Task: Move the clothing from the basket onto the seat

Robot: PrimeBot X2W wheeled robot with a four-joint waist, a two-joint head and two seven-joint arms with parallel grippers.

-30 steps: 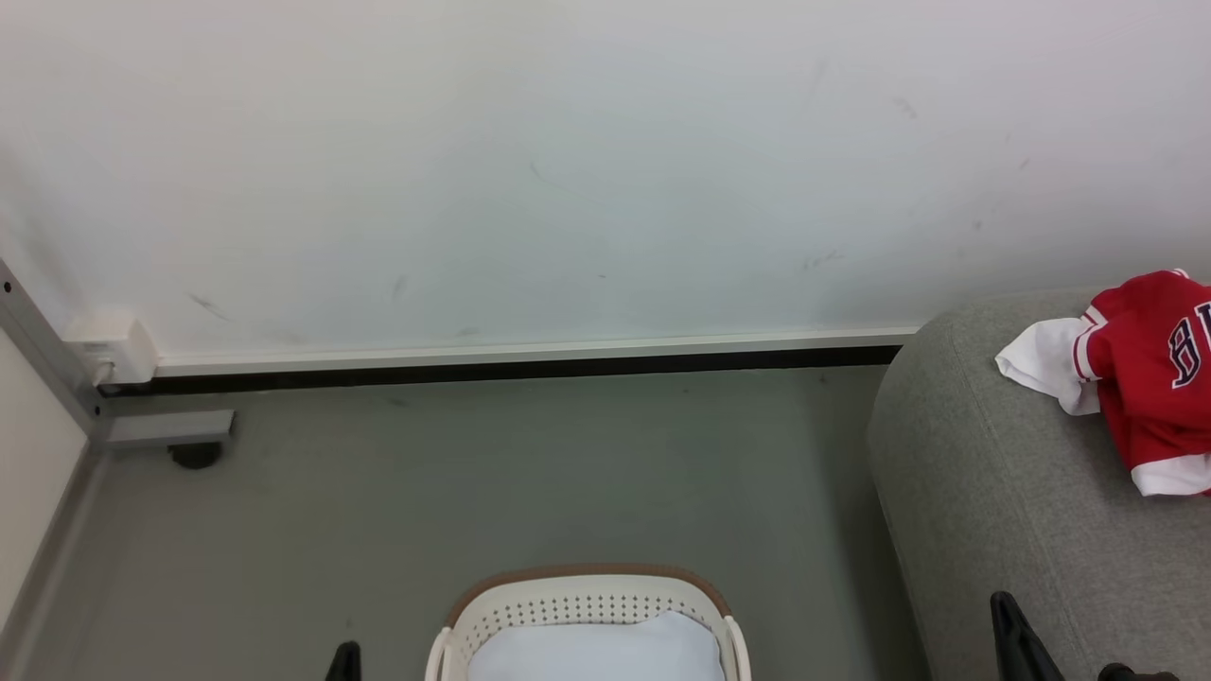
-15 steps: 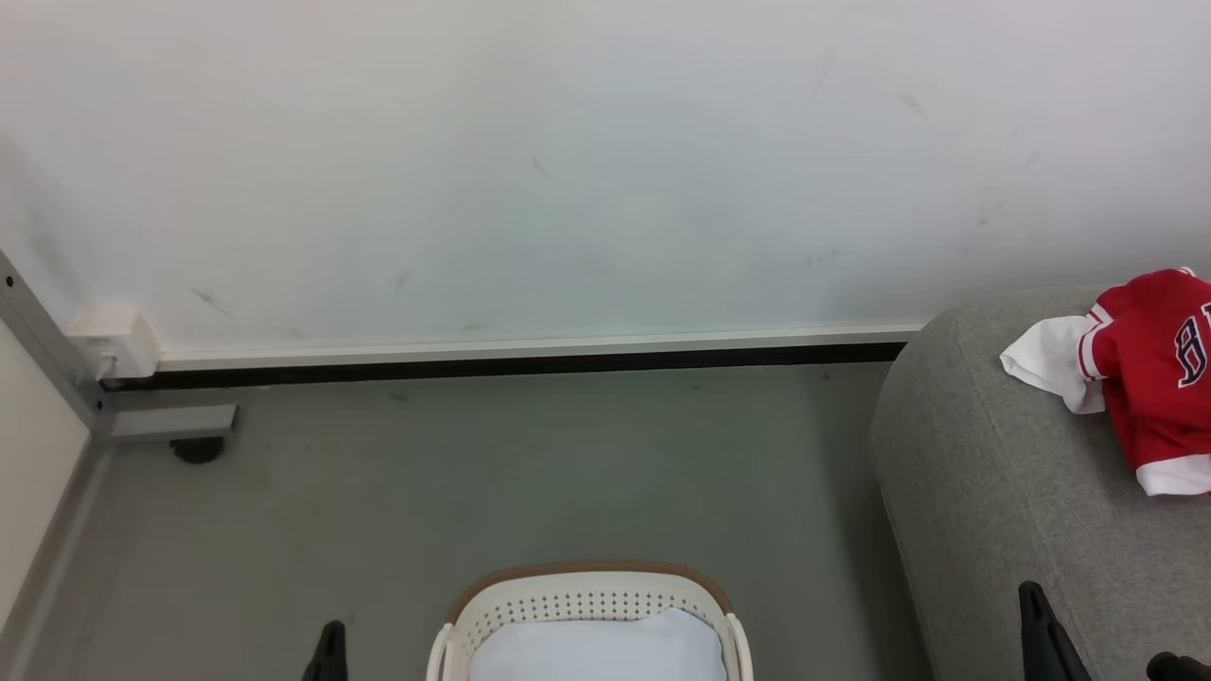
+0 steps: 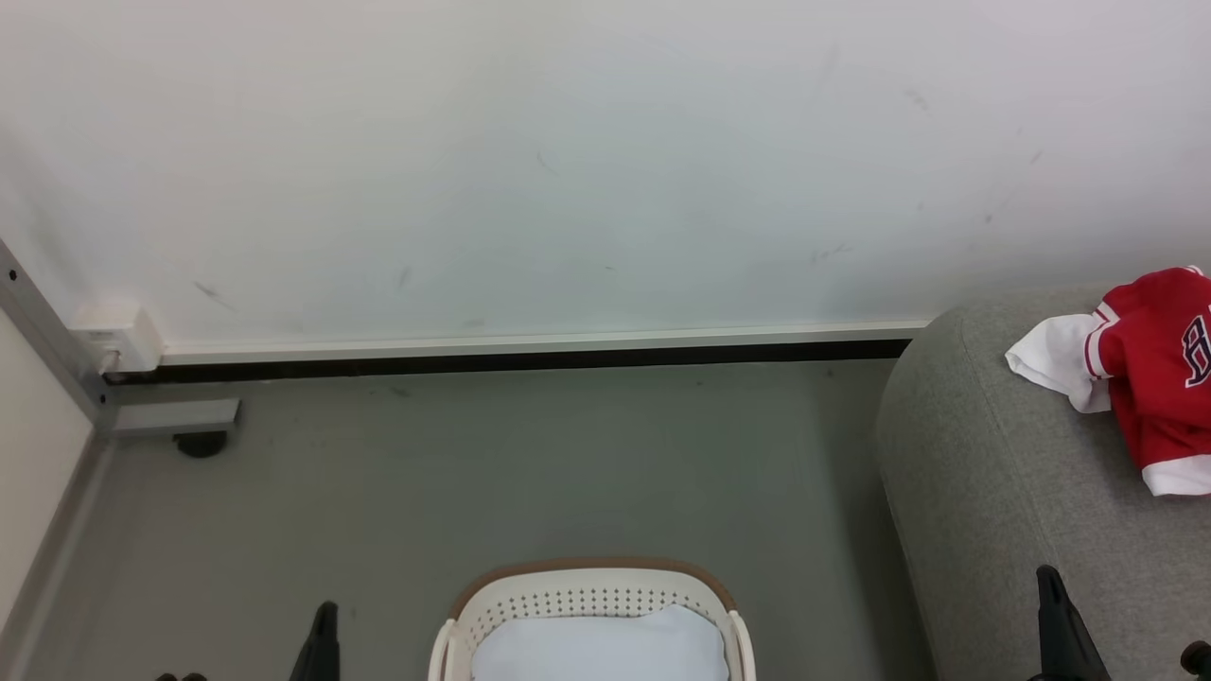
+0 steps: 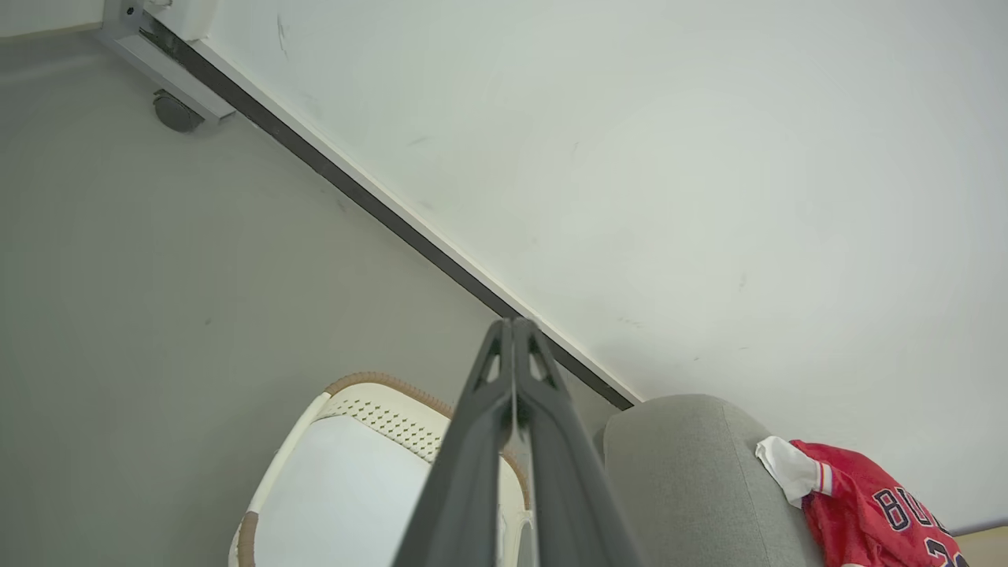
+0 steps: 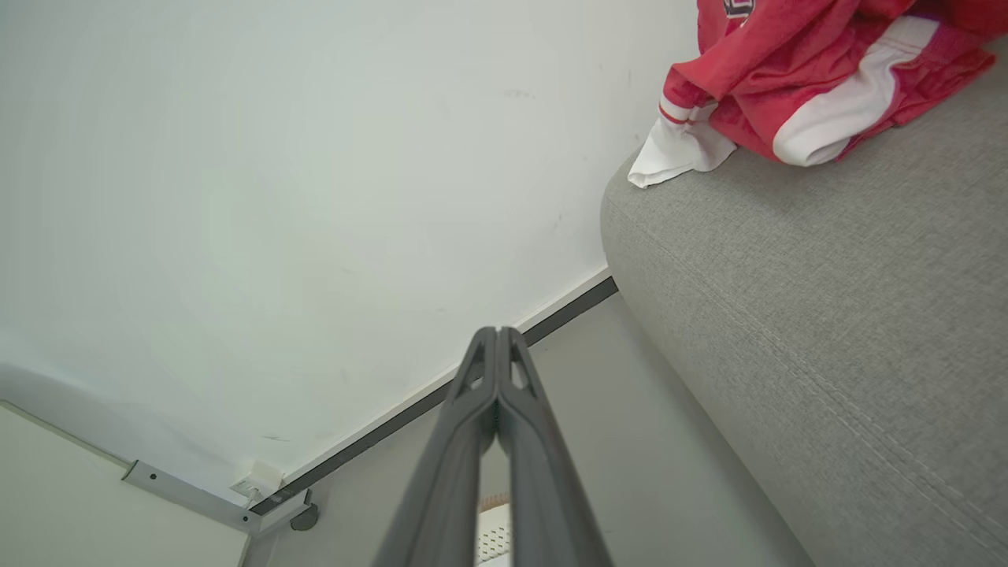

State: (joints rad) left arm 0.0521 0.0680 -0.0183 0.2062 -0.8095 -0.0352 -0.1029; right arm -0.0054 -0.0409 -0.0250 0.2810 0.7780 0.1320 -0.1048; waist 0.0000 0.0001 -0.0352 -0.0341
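Though apparently at the closing step: clothing [image 3: 1159,378] on seat [image 3: 993,492], basket [image 3: 587,601] holding a pale pad [image 3: 596,653].
Lies bunched at the seat's far end near the wall [image 3: 568,170], well apart from the basket on the floor [image 3: 520,473]. Flanking the basket, left gripper [image 4: 513,324] and right gripper [image 5: 498,332]: jaws pressed together, pinching nothing. Judged next: check beneath the pad for further garments, else stand down. Seat: grey woven upholstery, rounded edge, stitched seam. Room: grey floor, scuffed white wall, dark skirting strip [image 3: 530,360].
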